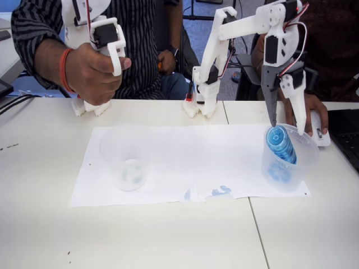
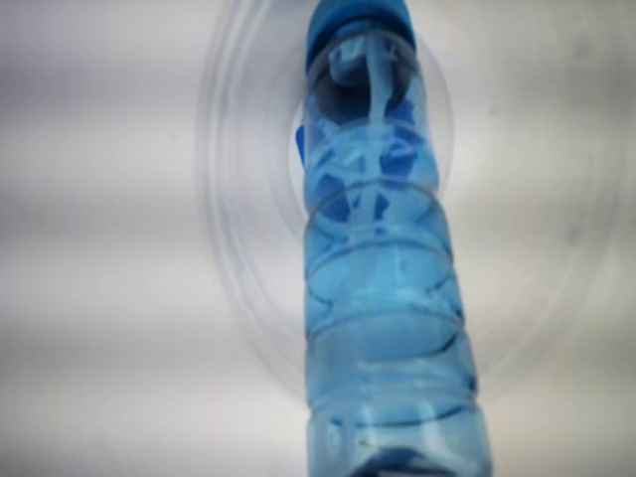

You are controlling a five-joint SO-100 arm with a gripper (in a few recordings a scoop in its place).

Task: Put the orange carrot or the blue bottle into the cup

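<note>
The fixed view is taken from the front of the table (image 1: 168, 235), raised and angled down across a white paper sheet (image 1: 185, 162) toward the arm's base and the people seated behind, at middling range so the whole work area is covered. The wrist view is pointed down along the gripper's axis, very close, so the blue bottle (image 2: 383, 288) is seen lengthwise, cap farthest away, with blurred rings around it that are probably the cup (image 2: 238, 199) wall and rim. The bottle (image 1: 280, 144) standing in the cup (image 1: 305, 162) at the sheet's right end is shared by both views.
</note>
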